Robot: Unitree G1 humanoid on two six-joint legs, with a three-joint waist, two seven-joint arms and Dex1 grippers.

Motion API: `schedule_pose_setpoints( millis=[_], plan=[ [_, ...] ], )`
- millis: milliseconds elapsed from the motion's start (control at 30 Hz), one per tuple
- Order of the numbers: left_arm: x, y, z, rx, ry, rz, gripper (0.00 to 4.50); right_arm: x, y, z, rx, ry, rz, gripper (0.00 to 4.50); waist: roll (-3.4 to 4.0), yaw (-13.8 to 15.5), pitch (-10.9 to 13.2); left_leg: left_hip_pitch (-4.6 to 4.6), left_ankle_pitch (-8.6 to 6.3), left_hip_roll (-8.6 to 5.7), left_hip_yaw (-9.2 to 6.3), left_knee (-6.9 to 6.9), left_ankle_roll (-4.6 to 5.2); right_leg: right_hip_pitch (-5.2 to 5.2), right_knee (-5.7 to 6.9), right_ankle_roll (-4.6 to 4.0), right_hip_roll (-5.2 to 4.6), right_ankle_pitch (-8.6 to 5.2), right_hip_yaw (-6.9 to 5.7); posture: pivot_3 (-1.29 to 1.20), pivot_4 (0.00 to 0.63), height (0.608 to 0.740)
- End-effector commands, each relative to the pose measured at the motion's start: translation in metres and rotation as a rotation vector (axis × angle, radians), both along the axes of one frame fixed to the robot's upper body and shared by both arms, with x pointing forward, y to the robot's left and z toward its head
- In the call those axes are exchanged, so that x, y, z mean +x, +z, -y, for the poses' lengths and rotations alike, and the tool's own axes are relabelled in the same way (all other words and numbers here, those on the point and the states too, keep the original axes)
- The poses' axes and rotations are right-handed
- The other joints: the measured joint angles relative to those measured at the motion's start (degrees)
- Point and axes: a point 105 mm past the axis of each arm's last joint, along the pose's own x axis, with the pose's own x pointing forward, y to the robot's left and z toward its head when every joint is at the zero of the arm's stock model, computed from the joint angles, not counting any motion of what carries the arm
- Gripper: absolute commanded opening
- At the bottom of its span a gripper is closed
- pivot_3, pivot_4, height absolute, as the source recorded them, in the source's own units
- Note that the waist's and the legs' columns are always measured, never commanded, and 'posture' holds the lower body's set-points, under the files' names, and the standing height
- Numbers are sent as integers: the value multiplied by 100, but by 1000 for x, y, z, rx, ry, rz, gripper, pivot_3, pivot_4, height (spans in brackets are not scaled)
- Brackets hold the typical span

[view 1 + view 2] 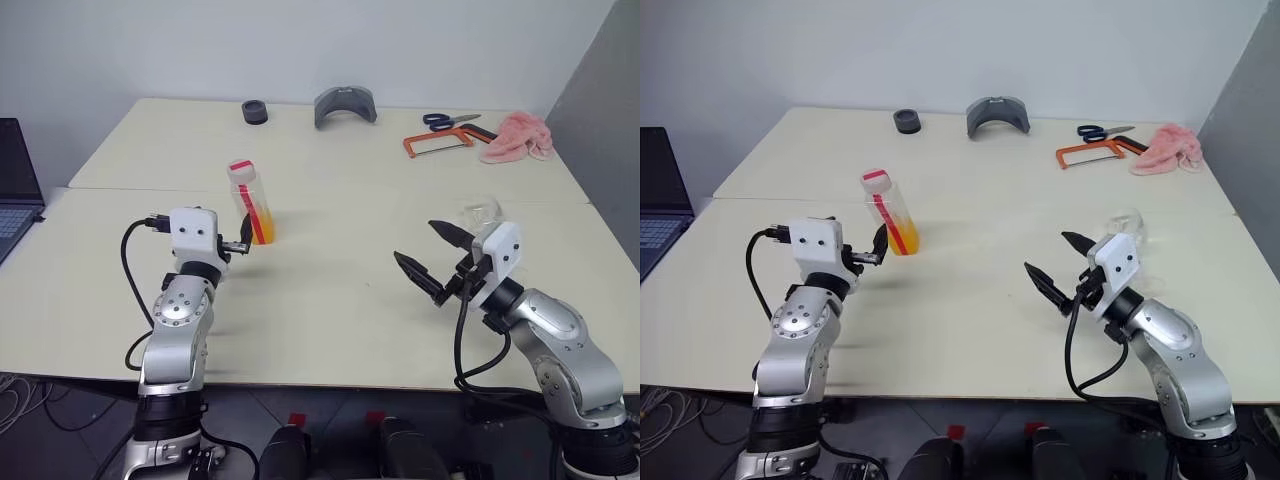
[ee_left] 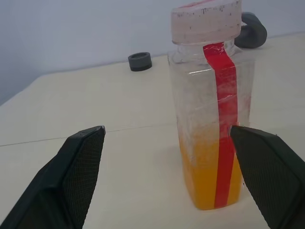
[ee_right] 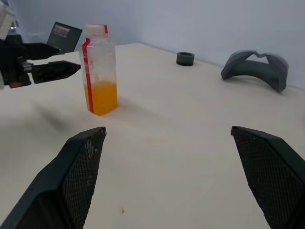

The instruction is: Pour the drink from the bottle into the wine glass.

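With both end effectors spread wide and empty — left (image 1: 243, 243) nearing the capped bottle (image 1: 251, 205) — it could be tipped.

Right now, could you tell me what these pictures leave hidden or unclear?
- Clear stemmed wine glass: head views, stem and foot hidden behind the open right gripper.
- Dark laptop: cut off by the picture's edge.
- Small clear plastic bottle: label text unreadable beyond its red stripe.

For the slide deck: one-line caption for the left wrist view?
Open left gripper nears the capped bottle, part full of orange drink.
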Motion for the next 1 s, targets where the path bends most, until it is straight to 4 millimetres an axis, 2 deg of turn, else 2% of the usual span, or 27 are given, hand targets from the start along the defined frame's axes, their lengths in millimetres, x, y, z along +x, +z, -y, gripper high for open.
schedule_pose_setpoints(
  millis=[33,267,533,767,1000],
  plan=[
    [5,9,13,5,-44,25,4482,-2,9,-5,-4,39,24,4500,0,2,0,0,0,-1,0,0,0,0,0,0,0,0,0,0,150,740],
    [9,8,20,7,-66,24,4482,-4,8,-11,-5,64,6,4500,0,-1,0,-1,0,1,-3,0,0,-2,1,0,0,0,0,0,150,740],
    [24,11,25,7,-54,31,4482,-2,10,-16,7,97,-15,4500,-1,1,1,-3,0,-2,-2,1,-1,-3,1,0,0,0,-1,0,150,740],
    [38,17,28,2,-29,54,4482,1,17,-22,-9,145,-8,4500,-2,1,1,-3,1,-4,-2,2,-1,-4,1,0,0,0,-2,0,150,740],
    [47,25,32,-6,6,78,4482,-2,34,-35,62,238,-1,4500,-2,0,1,-9,1,-4,-4,2,-1,-12,3,0,0,1,-1,0,150,740]
  ],
)
